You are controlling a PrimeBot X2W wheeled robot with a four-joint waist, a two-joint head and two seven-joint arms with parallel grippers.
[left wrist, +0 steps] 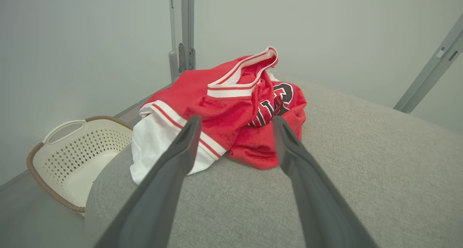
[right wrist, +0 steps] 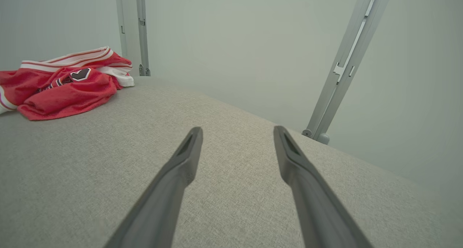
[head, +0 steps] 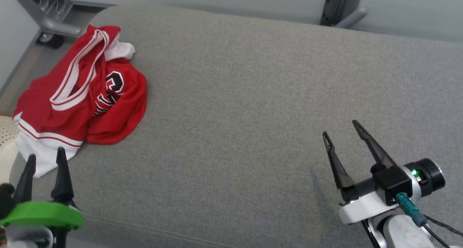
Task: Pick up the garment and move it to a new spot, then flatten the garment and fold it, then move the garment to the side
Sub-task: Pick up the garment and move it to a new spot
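Observation:
The garment (head: 83, 96) is a red jersey with white trim and black lettering, crumpled in a heap at the far left of the grey cushioned surface (head: 253, 96). Its white hem hangs over the left edge. My left gripper (head: 46, 156) stands open at the lower left, its tips just short of that white hem; in the left wrist view the garment (left wrist: 231, 110) lies straight ahead of the left gripper (left wrist: 235, 122). My right gripper (head: 339, 128) is open at the lower right, far from the cloth, above bare cushion. The right wrist view has the garment (right wrist: 65, 85) at its far left and the right gripper (right wrist: 237, 132) open.
A cream perforated laundry basket (left wrist: 72, 150) sits on the floor beside the cushion's left edge. Grey metal frame legs (head: 54, 13) stand behind the cushion at the back left, and another grey frame leg (head: 340, 9) at the back right. Pale walls lie beyond.

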